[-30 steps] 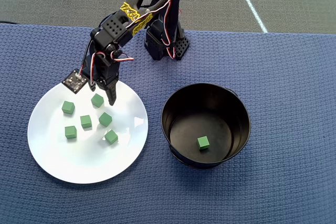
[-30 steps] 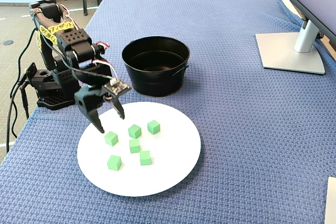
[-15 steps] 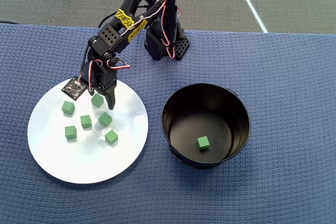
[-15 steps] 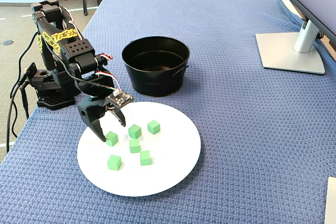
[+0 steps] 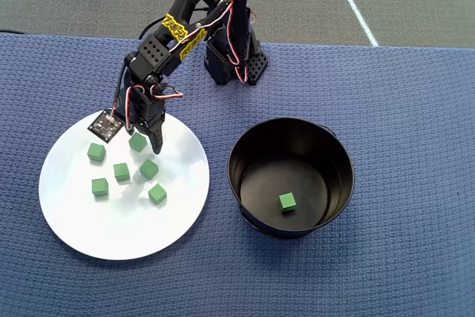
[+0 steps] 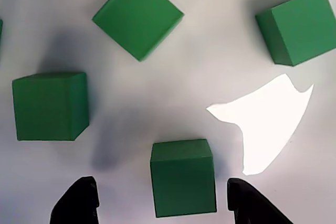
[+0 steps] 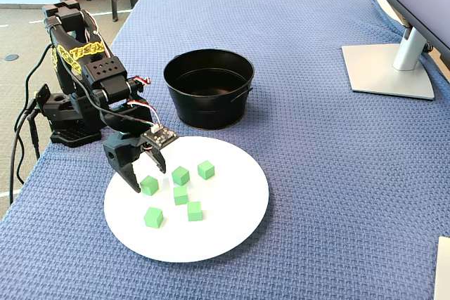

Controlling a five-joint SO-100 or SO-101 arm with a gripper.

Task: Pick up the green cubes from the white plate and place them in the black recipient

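Observation:
Several green cubes lie on the white plate (image 5: 111, 235), which also shows in the fixed view (image 7: 225, 230). One more green cube (image 5: 287, 201) lies inside the black recipient (image 5: 239, 146), seen in the fixed view (image 7: 207, 114) beyond the plate. My gripper (image 5: 142, 142) is open and low over the plate's arm-side edge. Its jaws straddle one green cube (image 6: 182, 177) without touching it. That cube also shows in the overhead view (image 5: 137, 142) and the fixed view (image 7: 149, 185). In the wrist view my gripper (image 6: 165, 205) enters from the bottom edge, and other cubes (image 6: 50, 106) lie ahead on the plate (image 6: 157, 93).
The arm's base (image 5: 231, 64) stands on the blue cloth (image 5: 401, 109) behind the plate. A monitor stand (image 7: 390, 68) sits at the far right of the table in the fixed view. A bright glare patch (image 6: 268, 119) lies on the plate.

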